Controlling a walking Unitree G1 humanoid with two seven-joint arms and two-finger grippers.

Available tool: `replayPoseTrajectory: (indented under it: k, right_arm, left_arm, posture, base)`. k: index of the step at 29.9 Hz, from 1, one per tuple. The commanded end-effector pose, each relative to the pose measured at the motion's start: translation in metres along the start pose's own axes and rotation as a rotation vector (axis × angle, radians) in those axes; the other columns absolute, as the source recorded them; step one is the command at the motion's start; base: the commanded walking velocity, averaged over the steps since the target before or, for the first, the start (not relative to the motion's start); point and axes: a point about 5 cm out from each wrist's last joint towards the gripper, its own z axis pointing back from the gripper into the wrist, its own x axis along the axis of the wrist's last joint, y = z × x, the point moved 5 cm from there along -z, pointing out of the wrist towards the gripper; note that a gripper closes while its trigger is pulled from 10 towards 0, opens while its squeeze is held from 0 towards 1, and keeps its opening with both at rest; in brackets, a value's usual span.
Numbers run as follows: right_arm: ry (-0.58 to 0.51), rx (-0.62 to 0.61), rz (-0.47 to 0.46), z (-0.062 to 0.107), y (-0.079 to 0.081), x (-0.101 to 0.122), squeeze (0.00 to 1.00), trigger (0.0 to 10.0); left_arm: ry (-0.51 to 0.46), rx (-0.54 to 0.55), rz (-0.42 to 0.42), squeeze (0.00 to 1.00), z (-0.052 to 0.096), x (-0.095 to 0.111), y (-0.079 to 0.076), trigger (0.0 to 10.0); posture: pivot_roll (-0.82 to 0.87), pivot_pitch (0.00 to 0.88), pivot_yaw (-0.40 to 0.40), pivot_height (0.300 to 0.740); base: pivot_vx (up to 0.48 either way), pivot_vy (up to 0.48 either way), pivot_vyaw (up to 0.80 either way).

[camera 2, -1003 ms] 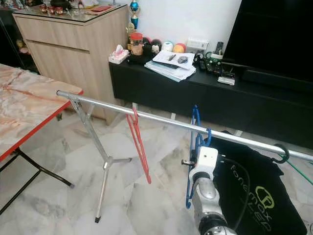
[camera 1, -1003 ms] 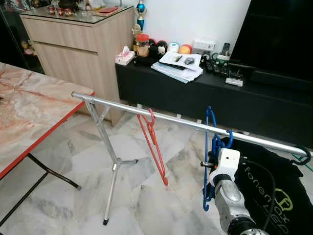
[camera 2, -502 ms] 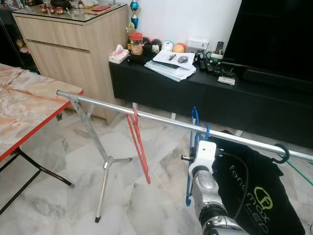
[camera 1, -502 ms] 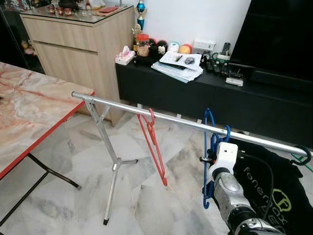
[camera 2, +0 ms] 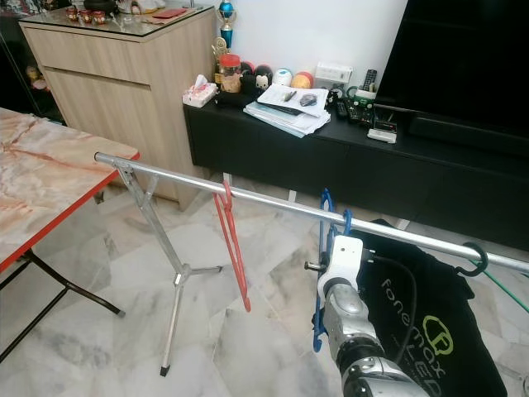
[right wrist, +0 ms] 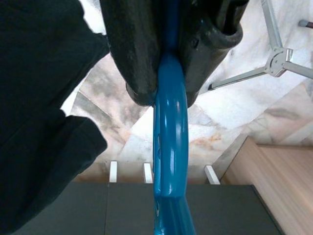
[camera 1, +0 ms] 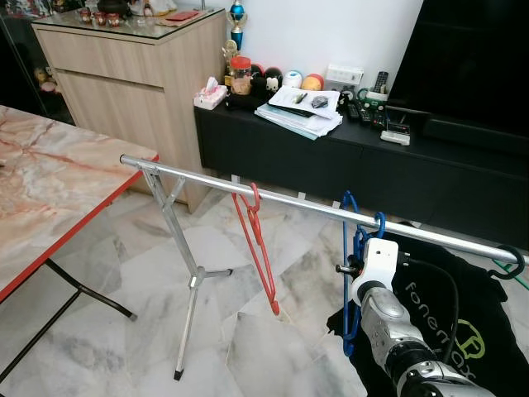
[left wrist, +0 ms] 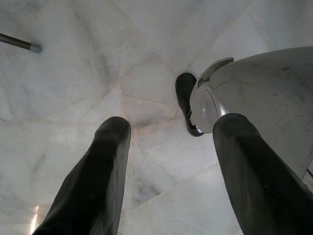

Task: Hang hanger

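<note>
Right gripper point(right wrist: 164, 93) jaws clamped tight on blue hanger point(camera 1: 354, 248), hook at rail point(camera 1: 314, 208), right of red hanger point(camera 1: 258, 248). From blue hanger: red at 9 o'clock, black T-shirt at 4 o'clock. Whether hook sits fully over rail: cannot tell. Risk: jaws let go with hook only resting against rail, hanger drops to floor; sideways tug could rock stand. Left gripper point(left wrist: 166, 161) idle, jaws wide apart, empty, above floor.
</note>
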Motion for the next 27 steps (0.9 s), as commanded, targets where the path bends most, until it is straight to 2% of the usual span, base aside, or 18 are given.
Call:
replayPoseTrajectory:
  k: [1, 11, 19, 27]
  right_arm:
    - [0.023, 0.002, -0.002, -0.001, 0.0, -0.001, 0.0, 10.0]
    - [0.026, 0.005, 0.015, -0.004, -0.002, 0.01, 0.0, 10.0]
    - [0.083, 0.017, 0.027, 0.0, 0.003, -0.01, 0.0, 10.0]
    - [0.083, 0.03, 0.03, 0.002, 0.005, -0.017, 0.0, 10.0]
  left_arm:
    - [0.031, -0.001, -0.001, 0.0, 0.002, -0.01, -0.001, 10.0]
    - [0.034, -0.003, -0.004, 0.0, 0.002, -0.01, -0.001, 10.0]
    - [0.037, -0.005, -0.005, 0.0, 0.002, -0.011, -0.001, 10.0]
    - [0.036, -0.005, -0.004, 0.0, 0.002, -0.011, -0.002, 10.0]
  posture:
    - [-0.02, 0.078, -0.009, 0.74]
    - [-0.02, 0.08, -0.009, 0.74]
    - [-0.02, 0.083, -0.009, 0.74]
    - [-0.02, 0.086, -0.016, 0.74]
  base:
    - [0.0, 0.0, 0.0]
    - [0.0, 0.0, 0.0]
    - [0.0, 0.0, 0.0]
    - [0.0, 0.0, 0.0]
